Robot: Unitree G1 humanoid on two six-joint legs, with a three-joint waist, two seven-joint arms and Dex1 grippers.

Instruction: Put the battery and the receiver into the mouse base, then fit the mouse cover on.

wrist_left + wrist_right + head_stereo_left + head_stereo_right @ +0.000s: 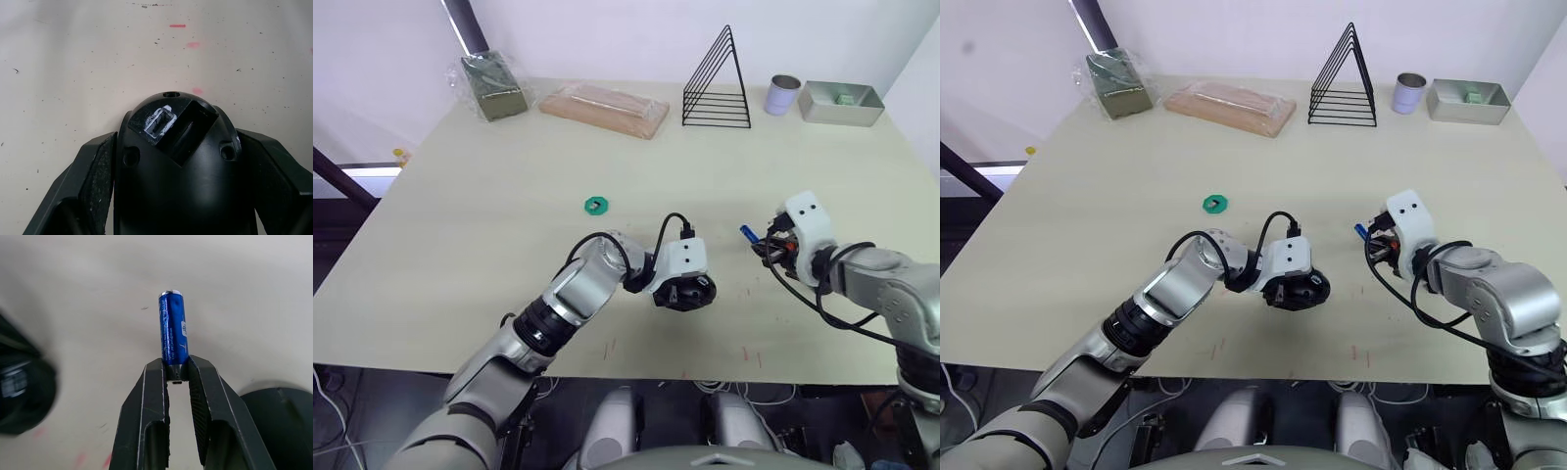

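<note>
The right claw (176,374) was clenched on the battery (172,328), gripping its rear end so that the blue cylinder stuck straight out past the fingertips, long axis in line with the fingers and silver tip leading. From the head views the battery (748,233) pointed back and toward the robot's left, held just above the surface (509,235).

The mouse base (688,291) lay to the left of that claw and a little nearer the robot, apart from the battery with bare surface between them. The left claw (171,161) was grasping it, one black finger on each flank, and the wrist view showed the open inner slot (193,129) facing the camera with a small white-rimmed socket (159,121) beside it.

So the right arm carried the part and the left arm held the target. My read: the battery's axis would need turning to match the slot before it went in, and the left claw's fingers left little room at the sides of the base.

The green disc (597,205) sat beyond the mouse base, well apart; the wire rack (717,80) stood far off at the back edge. The front edge ran close below the base.
</note>
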